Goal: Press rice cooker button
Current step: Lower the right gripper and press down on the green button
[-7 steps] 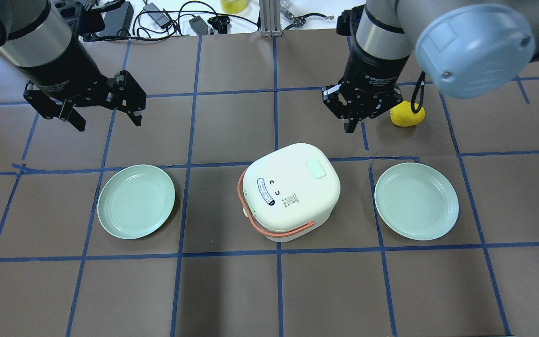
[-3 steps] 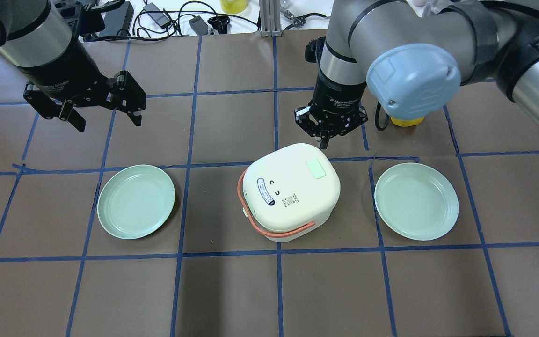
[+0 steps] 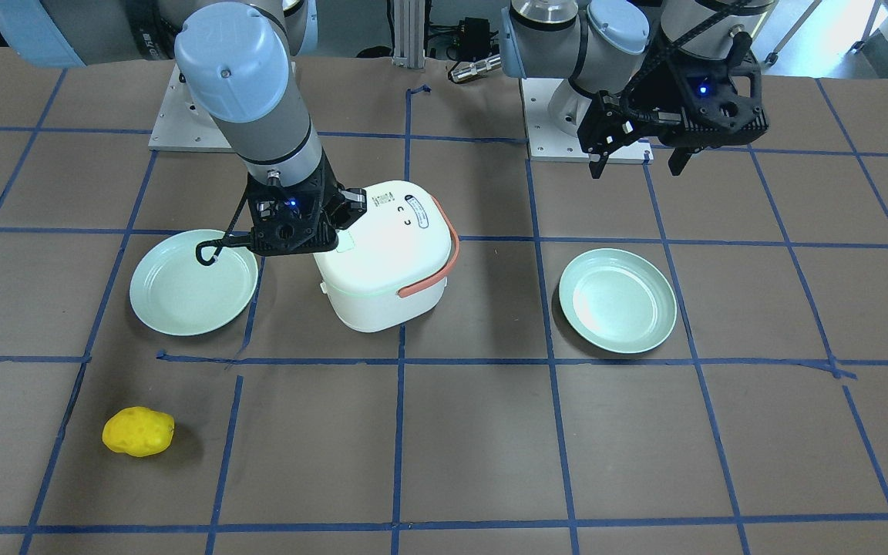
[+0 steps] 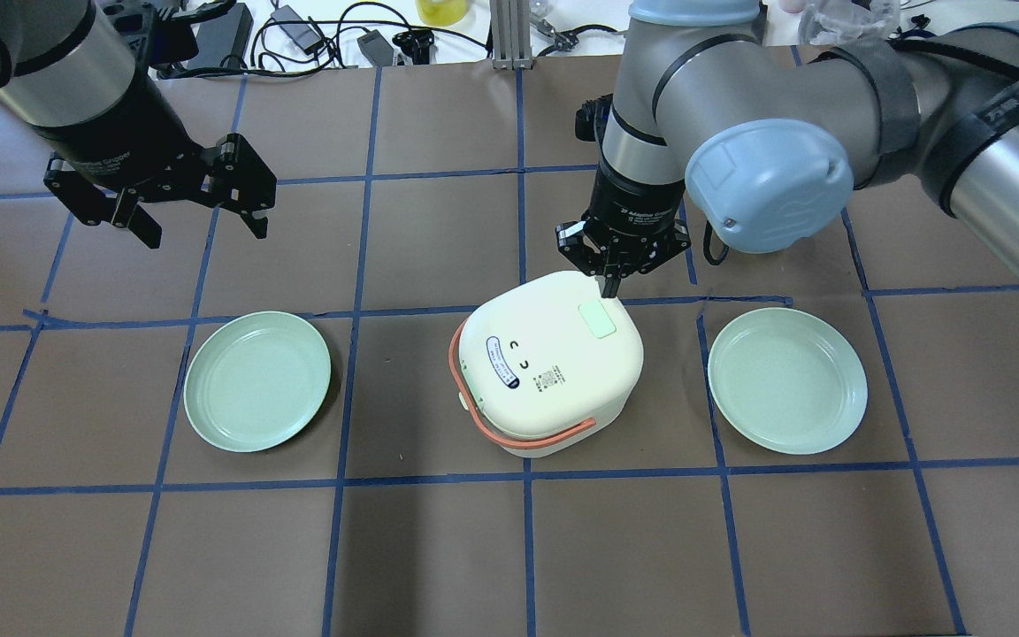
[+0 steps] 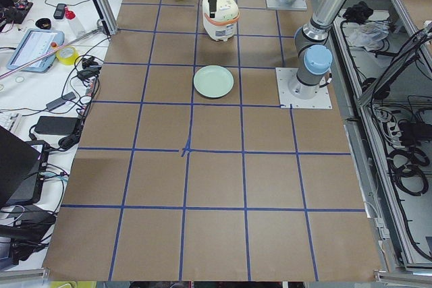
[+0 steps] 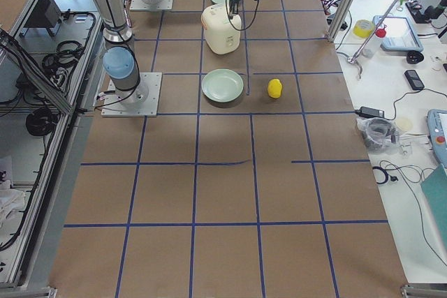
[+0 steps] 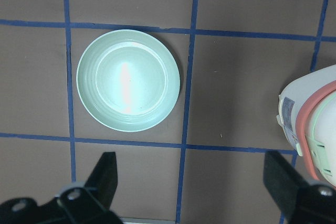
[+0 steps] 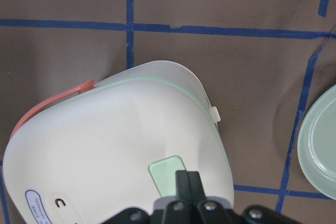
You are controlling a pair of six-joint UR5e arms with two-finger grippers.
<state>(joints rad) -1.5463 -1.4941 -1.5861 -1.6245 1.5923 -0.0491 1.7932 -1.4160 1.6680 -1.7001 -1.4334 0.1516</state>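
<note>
The white rice cooker [image 4: 549,363] with a coral-orange handle stands at the table's middle, lid closed. A pale green button [image 4: 597,319] sits on the lid's far right part. My right gripper [image 4: 609,287] is shut and empty, pointing down, its tips over the lid's far edge beside the button. In the right wrist view the shut fingertips [image 8: 187,178] overlap the button's [image 8: 165,170] near corner; I cannot tell whether they touch. My left gripper [image 4: 204,226] is open and empty, high above the table at the far left, away from the cooker [image 7: 315,124].
Two pale green plates lie beside the cooker, one on the left [image 4: 257,380] and one on the right [image 4: 787,380]. A yellow lemon-like object [image 3: 138,432] lies beyond the right plate, hidden by my right arm in the overhead view. Cables lie past the far edge.
My right gripper has moved left and down from near the yellow object to the cooker's lid, beside the green button. The left arm and the cooker have not moved.
</note>
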